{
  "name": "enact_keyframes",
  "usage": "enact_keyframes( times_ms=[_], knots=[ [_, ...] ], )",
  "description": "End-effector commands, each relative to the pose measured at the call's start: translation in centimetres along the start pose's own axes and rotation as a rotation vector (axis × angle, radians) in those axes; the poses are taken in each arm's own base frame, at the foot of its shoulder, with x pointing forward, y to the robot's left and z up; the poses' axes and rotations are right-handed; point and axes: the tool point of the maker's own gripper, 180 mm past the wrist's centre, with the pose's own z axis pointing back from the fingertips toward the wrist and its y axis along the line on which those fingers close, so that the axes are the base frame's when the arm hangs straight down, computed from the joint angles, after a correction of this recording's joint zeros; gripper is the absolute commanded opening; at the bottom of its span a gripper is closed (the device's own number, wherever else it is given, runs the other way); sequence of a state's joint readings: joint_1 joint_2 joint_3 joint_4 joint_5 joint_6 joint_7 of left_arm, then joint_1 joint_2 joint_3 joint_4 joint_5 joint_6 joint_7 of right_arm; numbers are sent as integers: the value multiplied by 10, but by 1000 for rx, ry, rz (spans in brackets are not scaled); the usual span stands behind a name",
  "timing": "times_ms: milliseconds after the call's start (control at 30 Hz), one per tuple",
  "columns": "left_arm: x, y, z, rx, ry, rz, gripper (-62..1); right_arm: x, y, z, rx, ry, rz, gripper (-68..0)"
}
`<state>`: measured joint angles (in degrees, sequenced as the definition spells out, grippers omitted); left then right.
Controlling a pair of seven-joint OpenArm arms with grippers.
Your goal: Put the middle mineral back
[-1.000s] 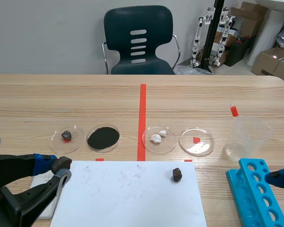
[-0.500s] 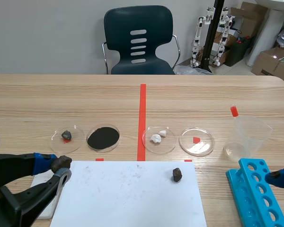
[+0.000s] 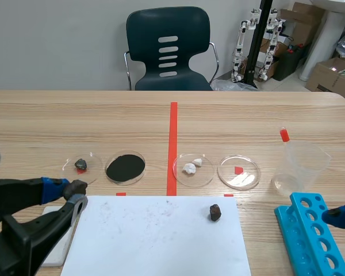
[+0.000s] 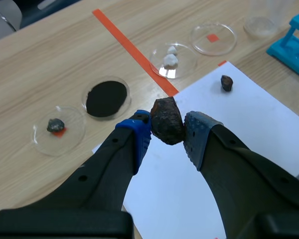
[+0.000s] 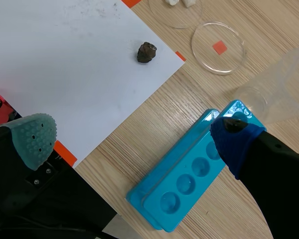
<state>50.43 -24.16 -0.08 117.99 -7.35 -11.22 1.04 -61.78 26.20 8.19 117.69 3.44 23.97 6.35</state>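
Change: left pincer (image 3: 76, 193) and its mineral (image 4: 167, 120) have edged away from the robot, toward the leftmost dish (image 3: 66, 172), since a second ago.
Left pincer: clamped on the mineral, one pad on each side (a dark brown, rough lump).
Mineral: held off the desk (image 3: 247, 115), over the left edge of the paper (image 3: 155, 236).
Dishes: four in a row beyond the paper. The leftmost holds a small dark stone, the next black powder (image 3: 125, 167), the third white bits (image 3: 189, 168), and the fourth (image 3: 247, 177) sits over a red mark.
Paper: a second dark stone (image 3: 215, 213) lies near its right edge.
Right pincer (image 5: 134, 137): fingers spread wide, gripping nothing, above a blue rack (image 5: 184, 179).
Beaker (image 3: 299, 167): clear, just beyond the rack.
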Motion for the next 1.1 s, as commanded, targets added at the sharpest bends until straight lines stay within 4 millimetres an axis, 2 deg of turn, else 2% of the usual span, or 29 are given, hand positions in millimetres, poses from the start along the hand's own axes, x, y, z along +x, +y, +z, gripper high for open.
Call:
enact_keyframes(
  times_ms=[0, 167, 333, 533, 833, 1067],
  knots=[
    [12, 2, -4, 14, -49, 14, -511, 11, -4, 0, -10, -36, 9, -19],
    [11, -1, -21, 3, -43, 32, -511, 11, -4, 0, -10, -36, 9, -19],
    [-9, -10, -46, -36, 19, 52, -511, 11, -4, 0, -10, -36, 9, -19],
    [-24, -7, -83, 1, 79, 141, -511, 11, -4, 0, -10, -36, 9, -19],
    [-62, 9, -120, 156, 348, 310, -511, 11, -4, 0, -10, -36, 9, -19],
    [-83, 10, -131, 235, 571, 425, -511, 11, -4, 0, -10, -36, 9, -19]
  ],
)
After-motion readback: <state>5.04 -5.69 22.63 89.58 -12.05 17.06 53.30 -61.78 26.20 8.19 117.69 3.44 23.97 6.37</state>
